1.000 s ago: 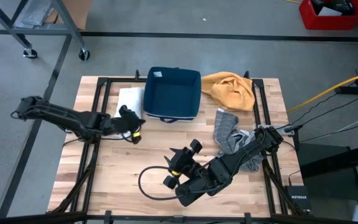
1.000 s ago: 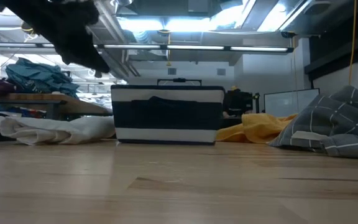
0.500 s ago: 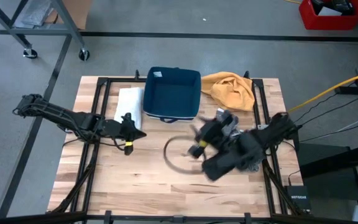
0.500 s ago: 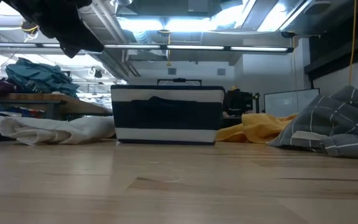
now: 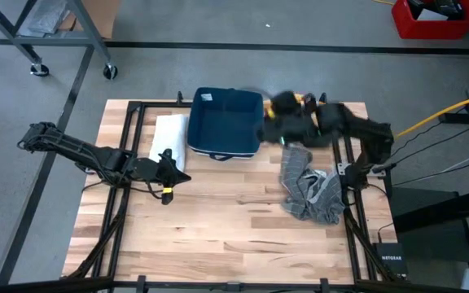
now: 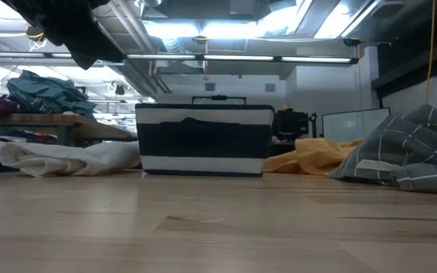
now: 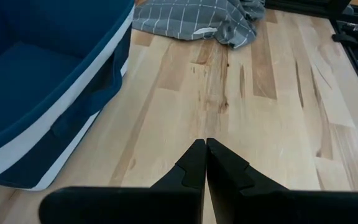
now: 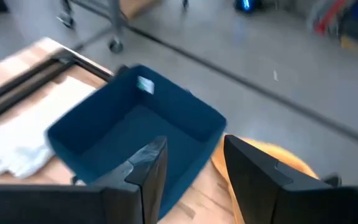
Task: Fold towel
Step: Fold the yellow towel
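I see a light wooden slatted table with black rails along its sides. On it: a dark blue fabric bin with a white band at the far middle, a white folded cloth just beside the bin's left, a crumpled yellow towel at the far right, and a grey checked towel bunched near the right edge.

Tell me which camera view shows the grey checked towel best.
The high view: the grey checked towel lies crumpled and whole on the table's right side. The low view shows only its near edge side-on. The left wrist view catches one part at the frame's margin. The right wrist view does not show it.
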Available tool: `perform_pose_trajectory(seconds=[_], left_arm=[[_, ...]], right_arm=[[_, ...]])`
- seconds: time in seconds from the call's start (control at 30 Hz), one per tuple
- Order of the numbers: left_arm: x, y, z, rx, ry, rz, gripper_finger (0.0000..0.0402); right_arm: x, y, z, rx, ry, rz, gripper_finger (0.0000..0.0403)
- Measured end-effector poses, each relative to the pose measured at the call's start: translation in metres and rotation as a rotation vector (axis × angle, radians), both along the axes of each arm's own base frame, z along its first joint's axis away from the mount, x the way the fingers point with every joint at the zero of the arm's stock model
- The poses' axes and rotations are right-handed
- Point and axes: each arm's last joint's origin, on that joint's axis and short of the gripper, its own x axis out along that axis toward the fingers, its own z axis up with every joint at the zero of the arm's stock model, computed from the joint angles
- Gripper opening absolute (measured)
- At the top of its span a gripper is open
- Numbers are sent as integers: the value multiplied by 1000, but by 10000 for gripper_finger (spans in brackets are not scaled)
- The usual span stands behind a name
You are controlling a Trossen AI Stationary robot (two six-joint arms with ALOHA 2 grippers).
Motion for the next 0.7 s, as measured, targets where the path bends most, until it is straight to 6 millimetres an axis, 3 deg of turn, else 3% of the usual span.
perform_pose_trajectory(seconds=[0.33, 0.5, 0.7], left_arm=[[0, 0, 0, 15, 4, -7, 5], [0, 0, 0, 44, 7, -22, 5], [0, 0, 0, 43, 8, -21, 5]], right_arm=[[-11, -123, -15, 265, 4, -261, 165], [-11, -157, -35, 322, 62, -336, 165], [-7, -181, -93, 419, 291, -390, 165]])
